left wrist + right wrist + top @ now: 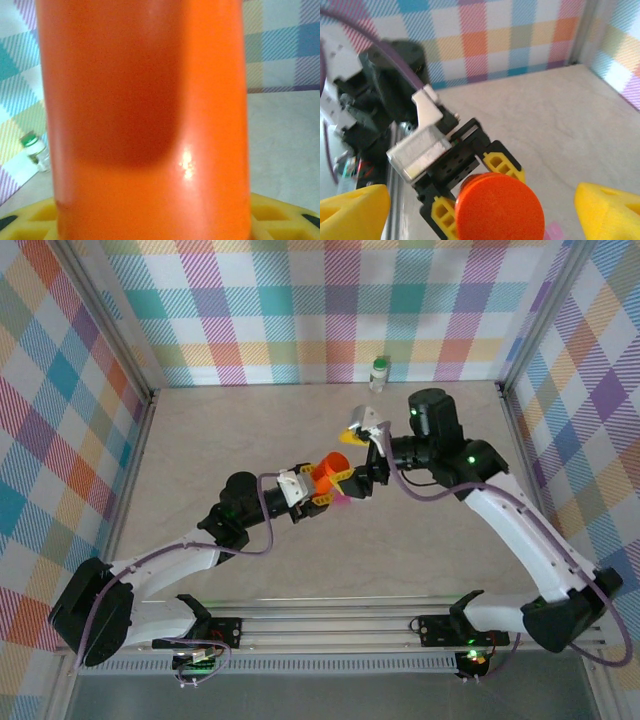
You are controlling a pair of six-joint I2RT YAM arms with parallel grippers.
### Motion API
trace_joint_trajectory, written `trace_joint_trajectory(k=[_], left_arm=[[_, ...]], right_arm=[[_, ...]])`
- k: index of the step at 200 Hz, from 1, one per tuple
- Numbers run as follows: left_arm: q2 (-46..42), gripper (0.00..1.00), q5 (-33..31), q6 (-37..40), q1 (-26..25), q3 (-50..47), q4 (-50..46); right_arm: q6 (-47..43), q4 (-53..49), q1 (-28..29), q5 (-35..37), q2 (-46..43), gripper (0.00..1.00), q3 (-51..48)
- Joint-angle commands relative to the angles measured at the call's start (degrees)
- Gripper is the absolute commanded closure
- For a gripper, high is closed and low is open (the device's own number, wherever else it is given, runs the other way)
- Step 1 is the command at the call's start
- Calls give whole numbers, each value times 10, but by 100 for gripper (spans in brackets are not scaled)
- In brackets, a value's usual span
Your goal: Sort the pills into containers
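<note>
- The left tool (318,485) is closed on the orange vial (145,120) and holds it up off the bench (220,440), near the middle of the workspace.
- The right tool (480,200) is spread wide. One yellow fingertip sits on each side of the vial's round end, and neither appears to touch it.
- The key relation is that the vial lies straight ahead of the right tool, between its open fingers. In the right wrist view its flat circular end faces that camera squarely.
- The long axis therefore seems to run along the right tool's line of approach, and crosswise to the left tool's grip.
- Whether that end is a cap or the base cannot be told.
- Both tools are at the vial, so the next move looks to be the right tool closing on that end.
- The white bottle (379,373) with its green cap stands upright by the far wall, well apart from both tools.
</note>
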Motion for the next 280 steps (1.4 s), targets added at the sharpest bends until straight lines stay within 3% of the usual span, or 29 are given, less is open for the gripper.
trace_joint_trajectory(k=[1,27,53,84,135,206,235,280], left_arm=[[13,100,-72,-16,-4,2,42],[37,100,-127,-25,-9,13,59],[60,100,-173,-27,-15,26,64],[73,100,-195,-27,-21,26,78],[85,100,-225,-23,-23,28,83],[95,100,-229,-23,-26,33,92],[95,100,-229,-22,-26,33,91],[93,100,-226,-21,-26,34,87]], right_arm=[[203,109,-1,115,-3,6,-13],[354,67,0,217,38,9,20],[391,11,18,268,91,11,68],[413,30,24,254,113,11,64],[422,41,30,221,130,18,48],[427,44,31,196,149,25,35],[432,48,32,183,152,31,31],[417,58,31,143,144,50,21]])
